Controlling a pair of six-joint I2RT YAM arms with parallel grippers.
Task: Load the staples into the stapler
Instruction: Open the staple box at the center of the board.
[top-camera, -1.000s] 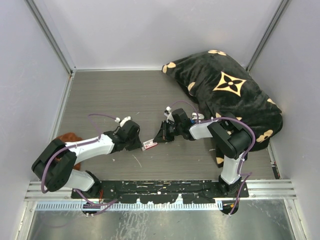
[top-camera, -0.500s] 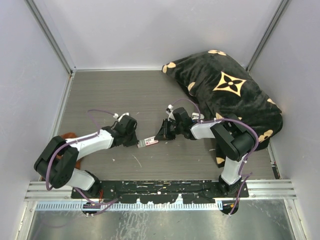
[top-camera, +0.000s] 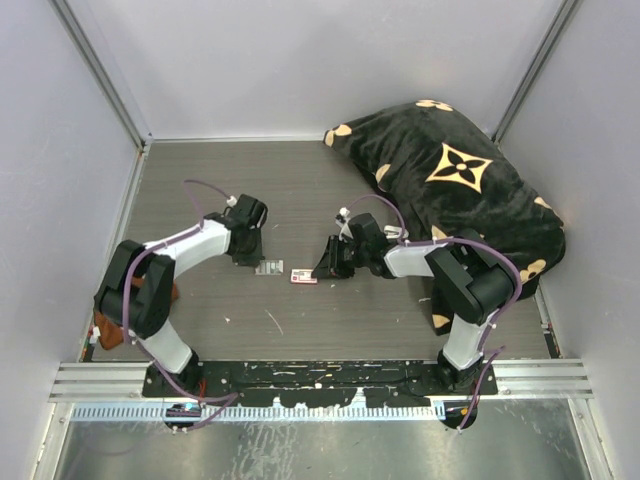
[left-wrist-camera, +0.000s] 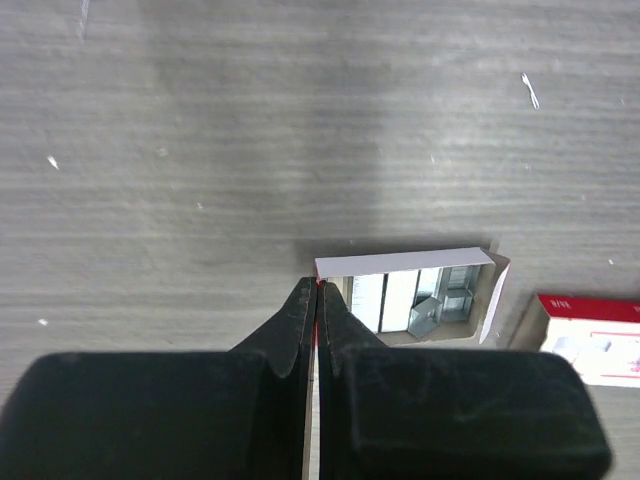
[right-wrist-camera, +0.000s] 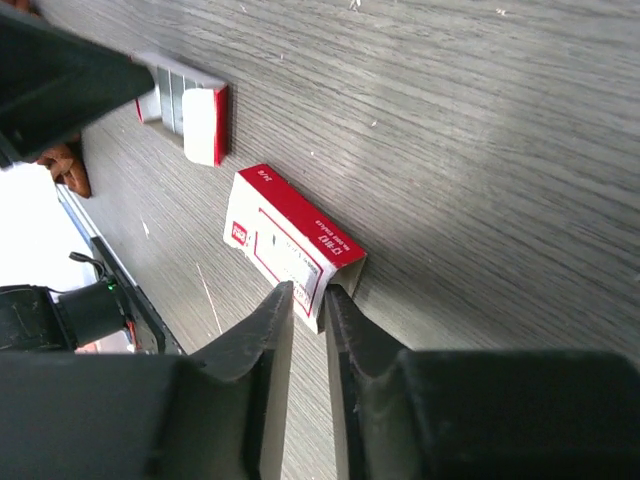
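Note:
Silvery staples (left-wrist-camera: 430, 300) lie in an open white cardboard tray (left-wrist-camera: 400, 262) on the table; the stapler is out of view. My left gripper (left-wrist-camera: 316, 285) is shut on the tray's far-left corner. In the top view the tray (top-camera: 268, 267) lies just right of my left gripper (top-camera: 252, 258). The empty red-and-white box sleeve (right-wrist-camera: 285, 235) lies beside it, apart from the tray. My right gripper (right-wrist-camera: 308, 292) is slightly open around the sleeve's near wall, one finger inside. The sleeve (top-camera: 302, 276) and right gripper (top-camera: 322, 272) sit at mid-table. The tray with staples (right-wrist-camera: 170, 95) also shows in the right wrist view.
A black pillow with gold patterns (top-camera: 470, 190) fills the far right of the table, behind the right arm. A brown object (top-camera: 105, 325) lies by the left arm's base. Grey walls enclose three sides; a metal rail (top-camera: 320, 380) runs along the near edge.
My left gripper has pulled the staple tray out of the box sleeve, moving left and farther back. The right gripper loosened its hold on the sleeve and barely moved.

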